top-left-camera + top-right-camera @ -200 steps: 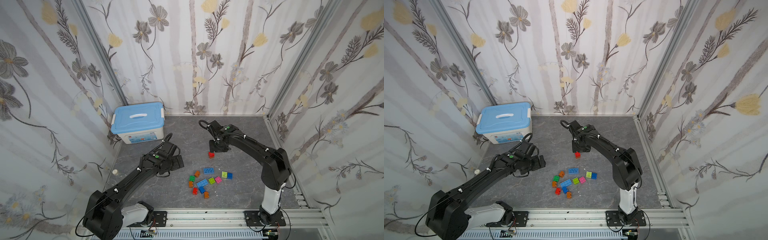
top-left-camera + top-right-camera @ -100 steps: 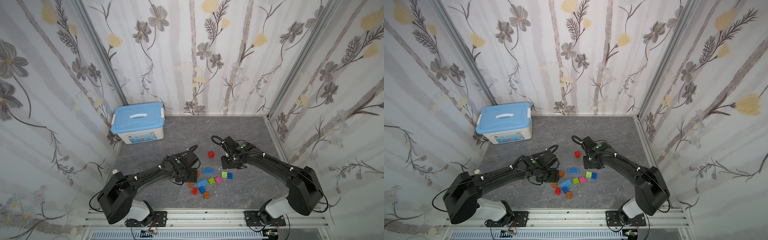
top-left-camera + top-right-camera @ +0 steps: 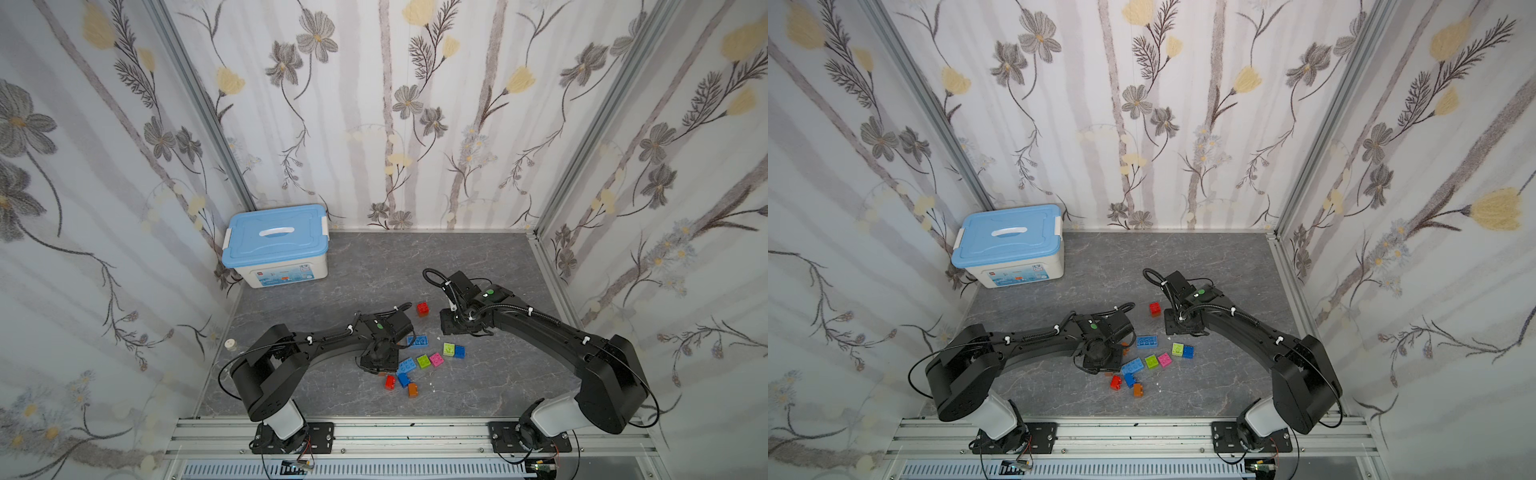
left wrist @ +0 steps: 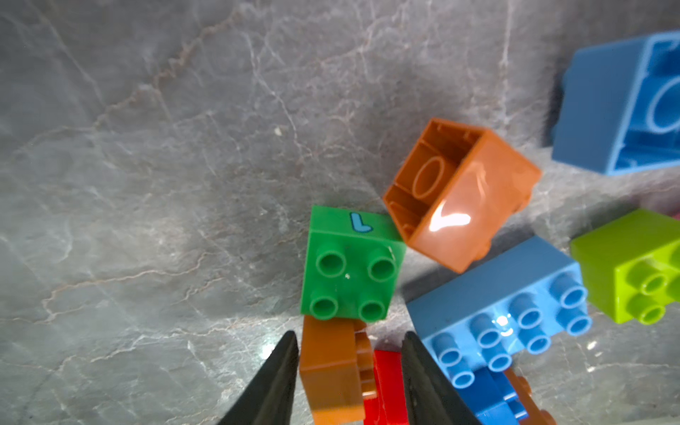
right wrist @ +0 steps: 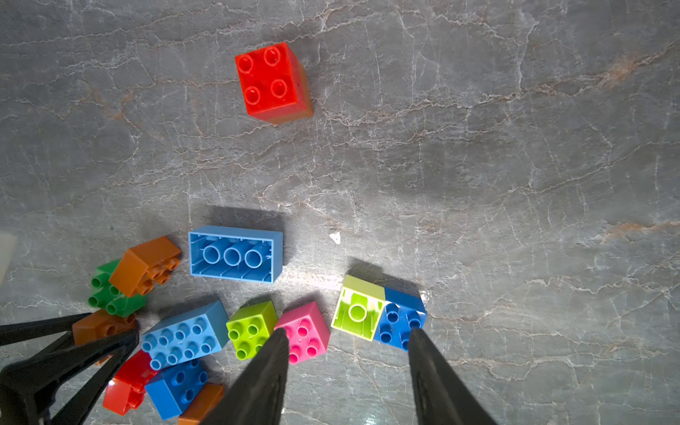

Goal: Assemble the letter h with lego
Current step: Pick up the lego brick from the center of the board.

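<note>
Your left gripper [image 4: 349,335] is low over the bench [image 4: 147,184], jaws either side of an orange lego brick [image 4: 327,368] lying on its side; you cannot tell whether they pinch it. Your right gripper [image 5: 346,331] hangs open and empty near a pink brick [image 5: 305,331] and a blue brick [image 5: 399,320] in the loose mid-bench cluster.
</note>
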Controlling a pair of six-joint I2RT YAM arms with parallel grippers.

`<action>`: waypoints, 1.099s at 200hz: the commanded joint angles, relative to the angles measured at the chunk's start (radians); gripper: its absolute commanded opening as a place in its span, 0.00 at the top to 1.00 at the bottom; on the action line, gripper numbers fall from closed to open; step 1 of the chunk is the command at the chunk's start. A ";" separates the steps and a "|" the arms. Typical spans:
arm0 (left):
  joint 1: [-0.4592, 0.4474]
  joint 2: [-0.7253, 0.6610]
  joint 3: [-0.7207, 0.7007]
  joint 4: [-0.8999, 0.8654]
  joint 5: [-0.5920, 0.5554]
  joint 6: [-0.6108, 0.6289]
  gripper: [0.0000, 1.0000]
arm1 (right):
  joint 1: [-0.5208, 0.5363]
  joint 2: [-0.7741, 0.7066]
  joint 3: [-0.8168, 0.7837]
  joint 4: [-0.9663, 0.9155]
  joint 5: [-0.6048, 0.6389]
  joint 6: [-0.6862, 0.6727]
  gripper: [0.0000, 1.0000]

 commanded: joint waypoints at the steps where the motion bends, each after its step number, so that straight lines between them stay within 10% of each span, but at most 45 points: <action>1: 0.001 0.005 0.015 -0.019 -0.044 -0.029 0.55 | -0.001 -0.014 0.000 0.005 0.009 0.001 0.45; 114: 0.015 -0.123 0.029 -0.068 -0.047 -0.019 0.79 | 0.001 -0.113 -0.062 0.119 -0.077 -0.093 0.44; 220: 0.159 -0.494 0.009 -0.024 0.424 0.159 0.81 | 0.294 -0.372 -0.404 0.750 -0.467 -0.946 0.34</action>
